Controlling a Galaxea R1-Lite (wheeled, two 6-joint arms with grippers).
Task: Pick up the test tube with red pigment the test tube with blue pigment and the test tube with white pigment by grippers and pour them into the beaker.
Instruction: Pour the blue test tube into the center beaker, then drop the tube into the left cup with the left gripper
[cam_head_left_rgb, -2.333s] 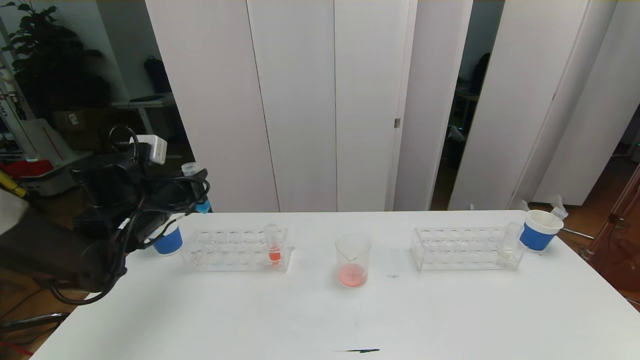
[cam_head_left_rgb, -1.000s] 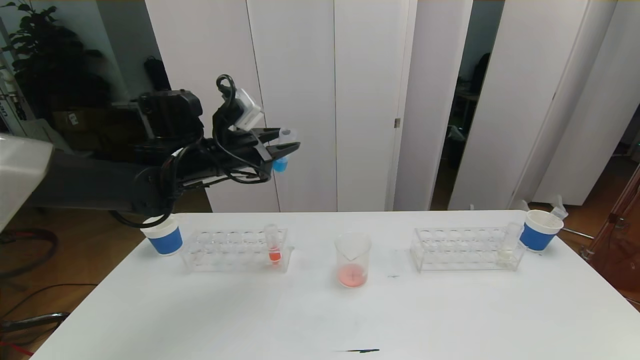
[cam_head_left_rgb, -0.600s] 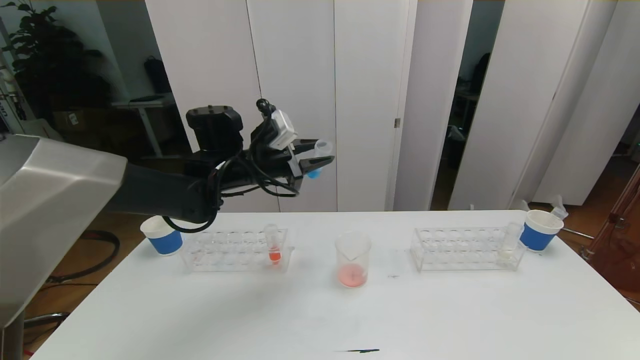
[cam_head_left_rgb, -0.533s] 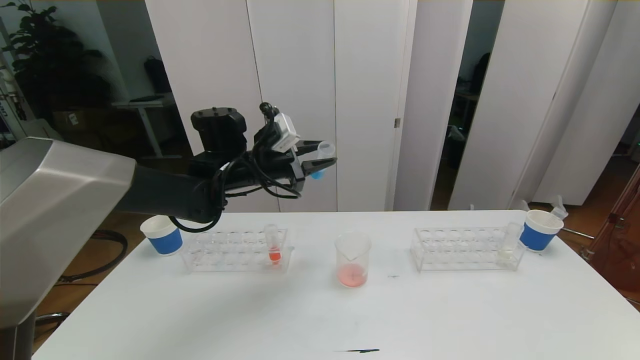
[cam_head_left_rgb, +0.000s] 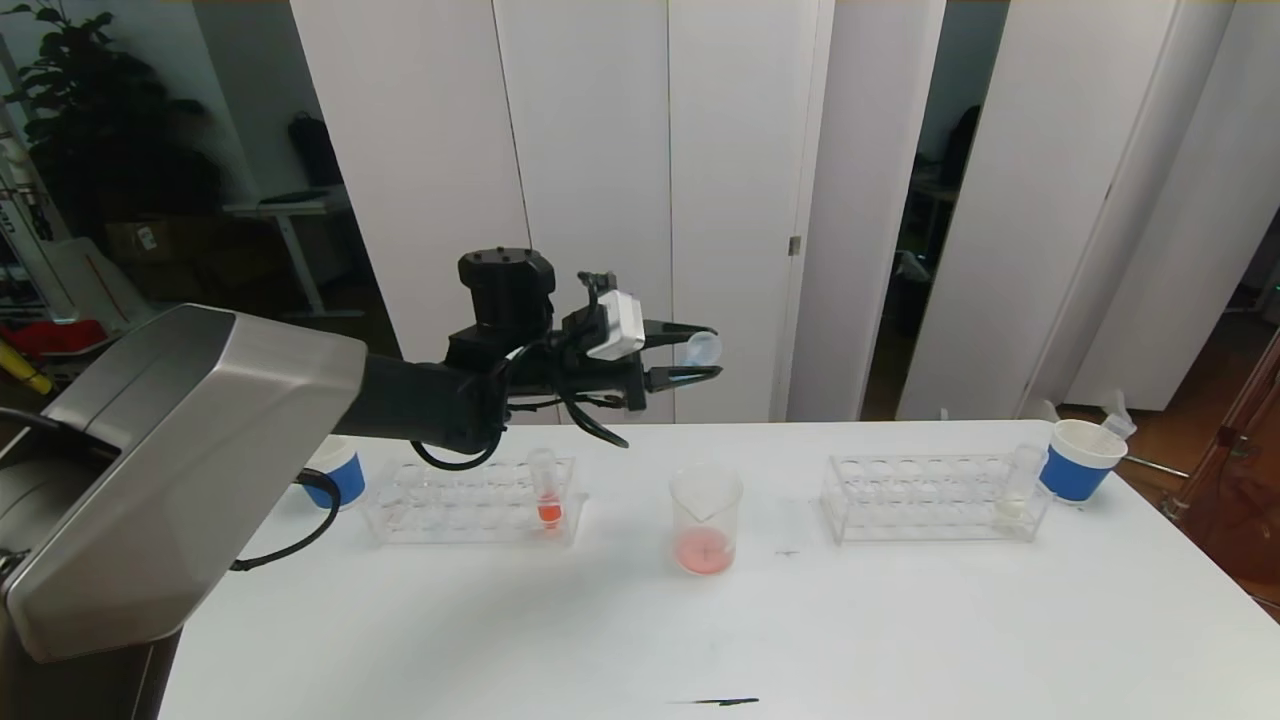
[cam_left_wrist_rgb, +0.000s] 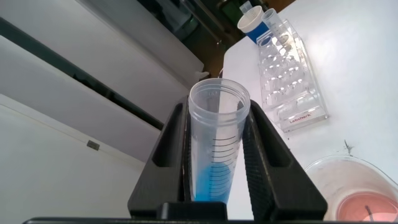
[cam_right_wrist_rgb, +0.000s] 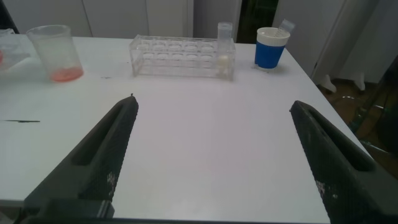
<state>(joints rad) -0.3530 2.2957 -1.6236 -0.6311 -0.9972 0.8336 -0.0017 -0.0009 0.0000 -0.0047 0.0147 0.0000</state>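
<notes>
My left gripper (cam_head_left_rgb: 712, 352) hangs high above the beaker (cam_head_left_rgb: 706, 520), shut on the test tube with blue pigment (cam_head_left_rgb: 703, 347). The tube lies tilted, its open mouth away from the wrist. In the left wrist view the fingers (cam_left_wrist_rgb: 268, 155) clamp the tube (cam_left_wrist_rgb: 214, 149), with blue liquid at its bottom end, and the beaker (cam_left_wrist_rgb: 357, 193) sits below. The beaker holds a little pink-red liquid. A test tube with red pigment (cam_head_left_rgb: 545, 490) stands in the left rack (cam_head_left_rgb: 470, 500). The test tube with white pigment (cam_head_left_rgb: 1018, 485) stands in the right rack (cam_head_left_rgb: 930, 498). My right gripper (cam_right_wrist_rgb: 213, 102) is open over bare table.
A white paper cup with a blue band (cam_head_left_rgb: 340, 475) stands left of the left rack, and another (cam_head_left_rgb: 1080, 460) sits right of the right rack. A dark mark (cam_head_left_rgb: 725, 702) lies near the table's front edge. White wall panels stand behind the table.
My left arm has swung right with the blue tube, from above the left rack to over the beaker. The tube has tipped further over.
</notes>
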